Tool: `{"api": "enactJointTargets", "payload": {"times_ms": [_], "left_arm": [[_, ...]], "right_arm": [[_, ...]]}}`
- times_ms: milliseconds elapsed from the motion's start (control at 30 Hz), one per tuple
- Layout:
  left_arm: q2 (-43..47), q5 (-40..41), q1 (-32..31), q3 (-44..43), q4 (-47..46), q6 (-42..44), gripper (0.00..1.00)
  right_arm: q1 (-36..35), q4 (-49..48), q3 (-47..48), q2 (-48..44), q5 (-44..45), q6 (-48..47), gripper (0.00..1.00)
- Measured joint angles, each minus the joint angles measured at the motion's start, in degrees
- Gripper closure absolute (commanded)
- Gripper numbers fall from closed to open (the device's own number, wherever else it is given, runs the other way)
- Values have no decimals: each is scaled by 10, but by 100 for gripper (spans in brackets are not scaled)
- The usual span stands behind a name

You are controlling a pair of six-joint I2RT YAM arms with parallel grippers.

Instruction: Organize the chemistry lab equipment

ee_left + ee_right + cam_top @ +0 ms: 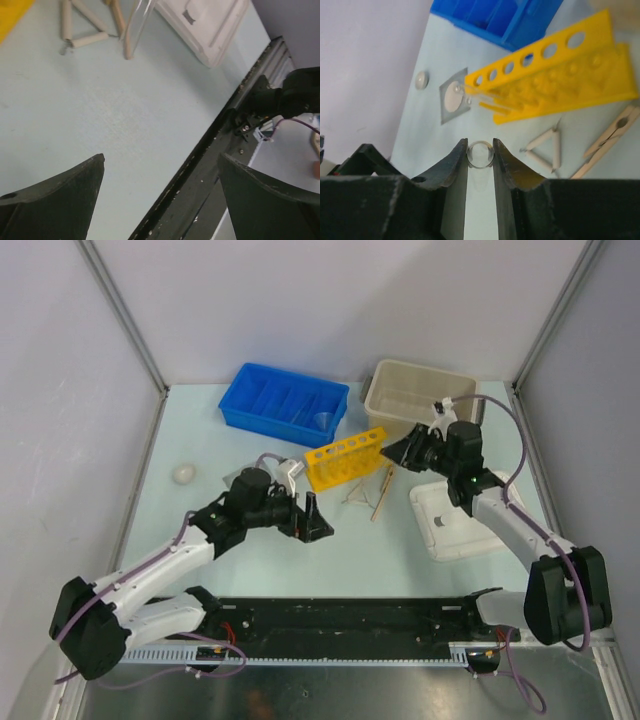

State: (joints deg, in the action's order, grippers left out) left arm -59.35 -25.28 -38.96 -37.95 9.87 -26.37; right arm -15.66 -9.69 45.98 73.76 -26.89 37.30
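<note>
On the table [380,540], the blue bin [270,425] at 12 o'clock holds a clear funnel [323,420]. The beige tub [372,400] sits at 1, the white lid [460,525] at 4. The yellow rack [345,460] lies centre, with the wooden clamp [382,492] and wire triangle [358,497] at its 4. The left pincer [318,520] gapes wide at the rack's 7. The right pincer [392,452], at the rack's 3, pinches a clear tube [480,154].

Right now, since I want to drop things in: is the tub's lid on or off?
Off. The tub stands open; its white lid lies flat on the table in front of it.
</note>
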Motion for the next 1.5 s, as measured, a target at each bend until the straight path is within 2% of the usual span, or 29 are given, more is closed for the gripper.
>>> {"api": "enactJointTargets", "payload": {"times_ms": [200, 433, 767, 1500], "left_arm": [[8, 43, 13, -42, 78, 48, 1], [66, 105, 15, -47, 141, 95, 1], [99, 162, 15, -47, 174, 111, 0], [104, 163, 15, -47, 178, 114, 0]], "right_arm": [[-9, 44, 64, -9, 86, -81, 79], [-39, 52, 118, 11, 161, -160, 79], [-104, 47, 188, 75, 244, -257, 78], [-164, 38, 248, 162, 292, -303, 77]]}}
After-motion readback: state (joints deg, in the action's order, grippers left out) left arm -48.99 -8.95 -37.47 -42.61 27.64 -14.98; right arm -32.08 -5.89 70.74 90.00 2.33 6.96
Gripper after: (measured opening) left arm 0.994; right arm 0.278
